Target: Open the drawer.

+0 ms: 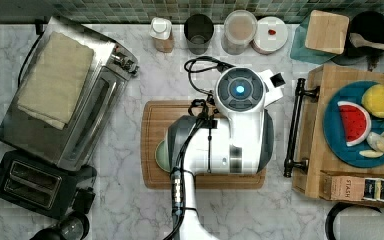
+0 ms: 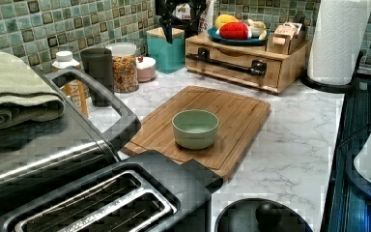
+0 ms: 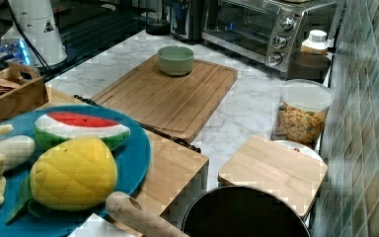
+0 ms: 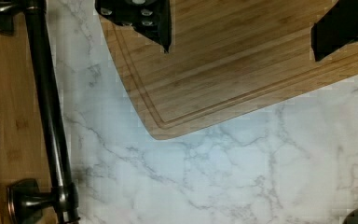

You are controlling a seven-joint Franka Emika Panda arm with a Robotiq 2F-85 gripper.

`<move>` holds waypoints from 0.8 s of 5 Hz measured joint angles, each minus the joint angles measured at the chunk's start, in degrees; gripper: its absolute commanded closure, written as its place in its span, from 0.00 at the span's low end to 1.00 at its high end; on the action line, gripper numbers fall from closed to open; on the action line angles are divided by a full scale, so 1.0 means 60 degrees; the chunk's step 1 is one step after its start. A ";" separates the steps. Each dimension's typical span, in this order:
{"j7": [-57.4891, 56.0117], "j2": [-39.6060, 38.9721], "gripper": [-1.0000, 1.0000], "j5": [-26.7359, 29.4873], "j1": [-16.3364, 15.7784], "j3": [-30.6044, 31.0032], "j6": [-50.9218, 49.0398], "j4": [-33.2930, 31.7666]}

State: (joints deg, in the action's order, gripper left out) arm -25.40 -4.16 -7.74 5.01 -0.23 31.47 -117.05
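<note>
The drawer (image 2: 236, 59) is a shallow light-wood one in a wooden box (image 1: 314, 150) at the top view's right, its front flush with the box. A long dark bar handle (image 1: 294, 125) (image 2: 227, 65) (image 4: 46, 107) runs across its front. My gripper (image 4: 242, 23) hangs open above the counter, over the corner of the bamboo cutting board (image 4: 242, 70), with nothing between its black fingers (image 4: 142, 18). The handle lies off to one side of the fingers, apart from them. In the top view the white arm (image 1: 230, 130) covers the gripper.
A green bowl (image 2: 195, 128) sits on the cutting board (image 1: 152, 145). A blue plate (image 1: 332, 130) of toy fruit and a tea box (image 1: 345, 187) rest on the wooden box. Jars (image 1: 239, 31), a toaster oven (image 1: 65, 90), a toaster (image 1: 35, 182) and a paper roll (image 2: 340, 38) ring the counter.
</note>
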 measured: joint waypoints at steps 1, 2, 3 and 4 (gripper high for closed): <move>-0.0727 -0.0011 0.00 -0.0396 0.0188 -0.0214 0.0811 -0.0242; -0.1268 -0.0023 0.00 -0.0677 0.0547 -0.0366 0.1142 -0.0298; -0.1786 -0.0060 0.00 -0.0684 0.0890 -0.0513 0.1142 -0.0298; -0.2690 -0.0234 0.00 -0.0684 0.1174 -0.0713 0.1781 -0.0298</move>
State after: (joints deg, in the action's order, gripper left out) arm -41.55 -5.57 -11.85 12.06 -4.51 42.16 -118.84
